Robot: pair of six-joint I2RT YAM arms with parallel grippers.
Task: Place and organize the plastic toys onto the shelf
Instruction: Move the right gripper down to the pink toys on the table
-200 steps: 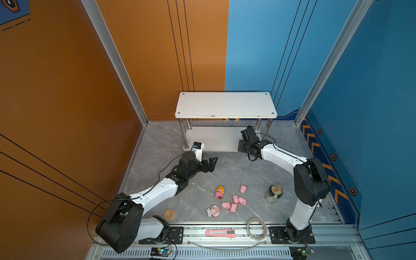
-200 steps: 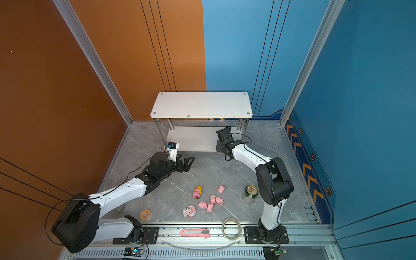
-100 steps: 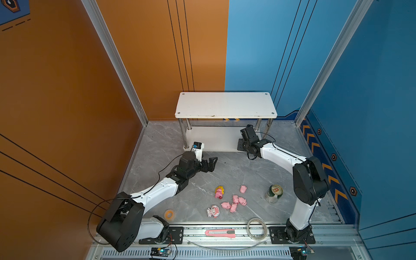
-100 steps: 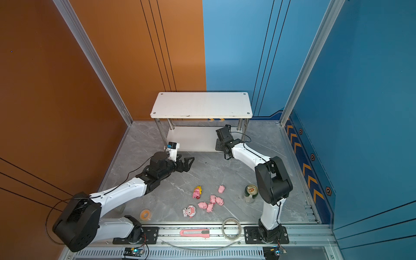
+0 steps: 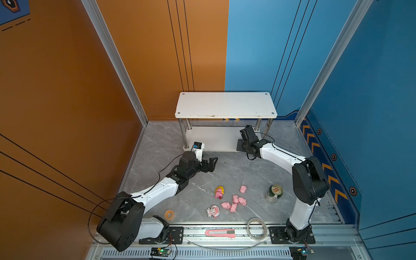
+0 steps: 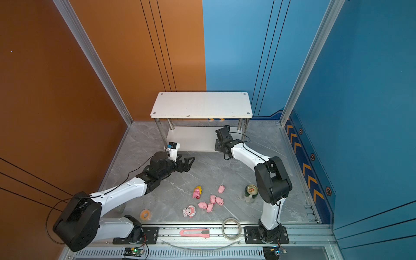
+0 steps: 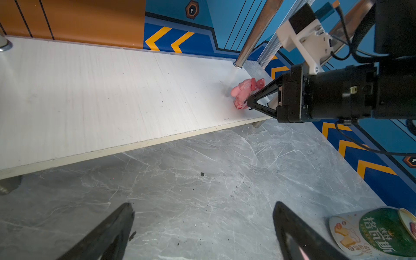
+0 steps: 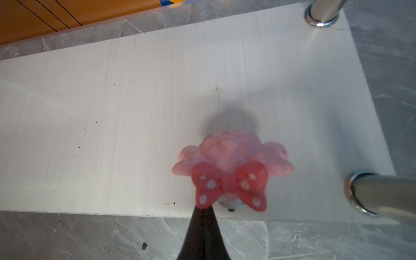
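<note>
**Q:** Right pincer: what is its state, and what has altered in the last second?

**A:** The jaws are drawn fully together. The tips touch the bow-topped pink figurine just under its bow. Whether a thin part is pinched between them cannot be told. Over the last second neither arm has visibly shifted, and the pincer stays at the toy.

**Q:** Where does that figurine sit?

**A:** It sits on the lower tier of the shelf. It is near the front edge at the right end, just inward of the two chrome legs there. By judgement, one toy has reached the shelf, and drawing the pincer back clear of it looks to be the step in hand.

**Q:** And outward from there?

**A:** The left pincer is spread wide and empty. It hangs over the worktop at 7 o'clock of the shelf. Seven toys lie on the worktop at 6 o'clock of the shelf:
- five pink pigs in a loose cluster;
- the sunflower-faced figurine at 10 o'clock of the cluster;
- the white-pink figurine at 8 o'clock of it.

The green can stands at 3 o'clock of the pigs and is no part of the task. Most of the sorting is judged still to come.
</note>
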